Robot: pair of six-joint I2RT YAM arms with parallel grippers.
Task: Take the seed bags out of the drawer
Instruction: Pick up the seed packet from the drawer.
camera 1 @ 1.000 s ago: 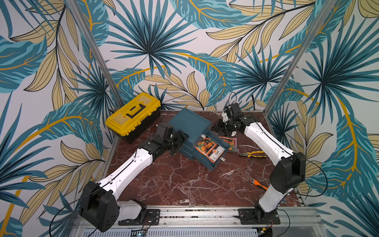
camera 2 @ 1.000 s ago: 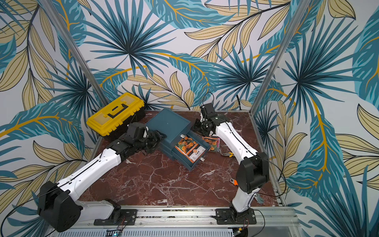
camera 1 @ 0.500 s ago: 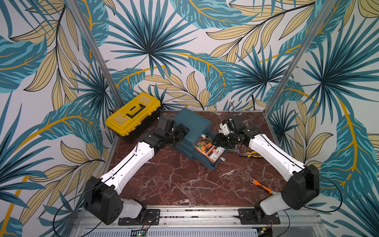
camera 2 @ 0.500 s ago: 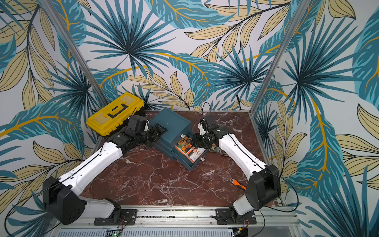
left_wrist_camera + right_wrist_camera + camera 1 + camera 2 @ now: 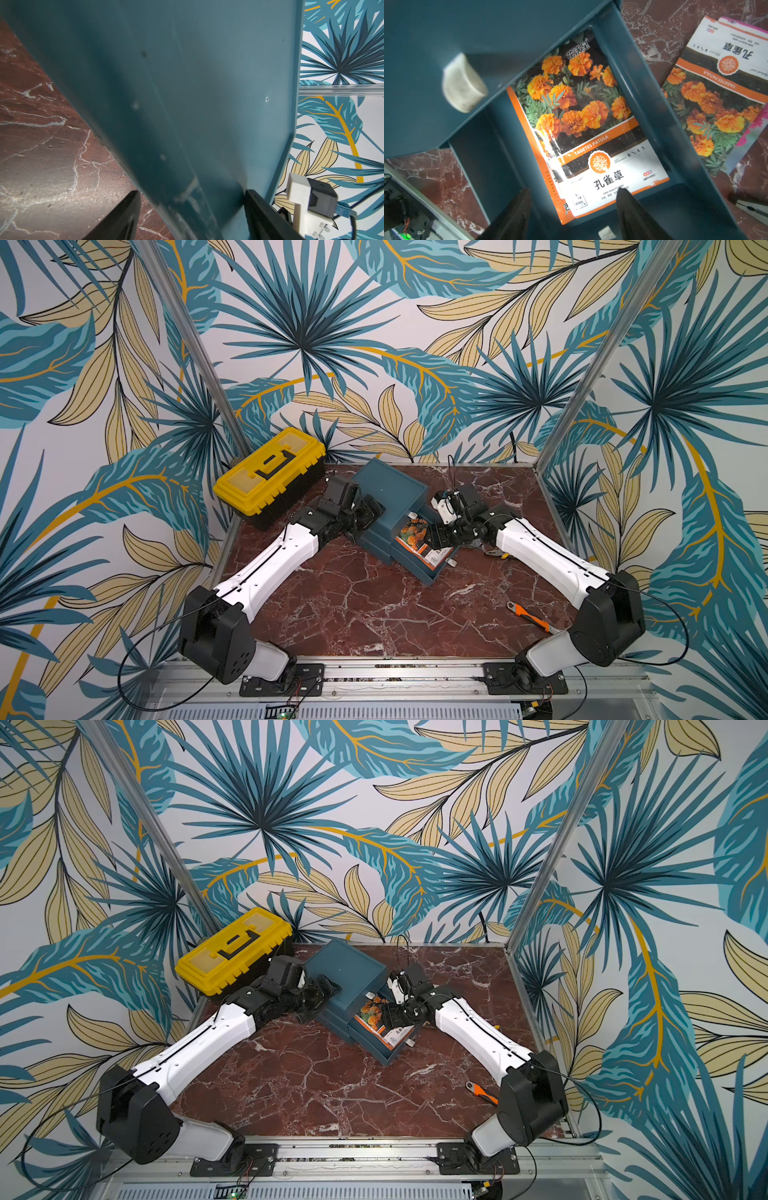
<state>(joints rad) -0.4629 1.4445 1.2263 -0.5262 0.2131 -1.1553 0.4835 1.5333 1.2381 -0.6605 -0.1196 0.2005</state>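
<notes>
Red marble table (image 5: 374, 614): right fingers (image 5: 519, 209), back from 3 o'clock, apart over teal plastic drawer's (image 5: 654, 116) remaining glossy orange-flowered seed bag (image 5: 581, 116); left fingers (image 5: 122, 216) apart astride teal cabinet (image 5: 187, 83).

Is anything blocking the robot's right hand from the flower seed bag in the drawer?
No, nothing visible. The drawer is pulled open, and the right gripper hangs, jaws open, over the uncovered seed bag.
</notes>
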